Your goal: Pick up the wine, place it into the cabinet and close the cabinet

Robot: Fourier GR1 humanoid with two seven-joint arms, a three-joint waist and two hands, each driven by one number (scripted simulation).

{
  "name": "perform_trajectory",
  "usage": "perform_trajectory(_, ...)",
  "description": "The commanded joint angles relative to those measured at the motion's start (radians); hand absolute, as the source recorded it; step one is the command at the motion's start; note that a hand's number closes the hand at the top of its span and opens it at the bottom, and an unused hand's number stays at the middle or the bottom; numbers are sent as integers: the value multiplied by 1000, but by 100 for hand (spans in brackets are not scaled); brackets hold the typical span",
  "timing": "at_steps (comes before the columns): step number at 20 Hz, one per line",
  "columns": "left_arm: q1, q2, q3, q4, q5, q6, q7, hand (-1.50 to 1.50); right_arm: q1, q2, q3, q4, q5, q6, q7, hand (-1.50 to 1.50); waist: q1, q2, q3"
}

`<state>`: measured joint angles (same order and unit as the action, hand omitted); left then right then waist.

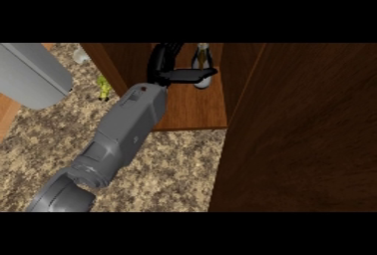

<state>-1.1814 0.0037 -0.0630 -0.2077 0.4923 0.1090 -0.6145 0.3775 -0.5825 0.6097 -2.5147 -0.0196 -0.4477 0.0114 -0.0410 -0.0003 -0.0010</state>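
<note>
From the head view, you have one grey forearm (pixel 125 129) coming up from the lower left edge and reaching into the open cabinet (pixel 195 107), its black hand (pixel 177 67) well inside over the wooden shelf. Which arm this is you cannot settle from the frame alone; entering from the view's left it reads as the left, and the right hand does not show at all. The wine bottle (pixel 202 67) stands on the shelf towards the back of the cabinet, pale at the base with a darker neck above. The hand's thumb lies across the bottle's front and its fingers point away open to the left of the bottle, so it looks to have let go of the wine, though the far side of the hand is hidden. The step in hand is the withdrawal, so draw the hand straight back out towards you rather than sideways, so nothing tips the bottle. The cabinet door (pixel 294 134) hangs open at the right, filling that side of the view; keep the forearm clear of its edge. A small yellow-green object (pixel 103 88) lies on the granite counter (pixel 169 169) at left, beside a grey appliance (pixel 33 74).
</note>
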Motion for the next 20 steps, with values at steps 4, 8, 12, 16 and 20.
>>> perform_trajectory(4, 80, -4, -56, -109, 66, -58, 14, -150, 62, -33, -6, -190, -47, 5, 57, -150, -9, -7, 1)
perform_trajectory(8, 174, -4, -108, -215, 86, -113, 52, -150, 57, -45, -41, -190, -36, -8, 94, -150, 28, -15, 0)
perform_trajectory(12, 296, -4, -199, -345, 134, -103, 71, -150, 77, -46, -47, -164, -57, 6, 54, -150, 32, -18, 1)
perform_trajectory(16, 363, -4, -234, -476, 155, -65, 117, -150, 116, -70, -16, -223, -25, -4, 74, -150, 37, -22, 1)
perform_trajectory(20, 523, -4, -320, -651, 150, -10, 130, -150, 62, -29, -47, -167, -44, -26, 67, -150, 58, -18, 1)
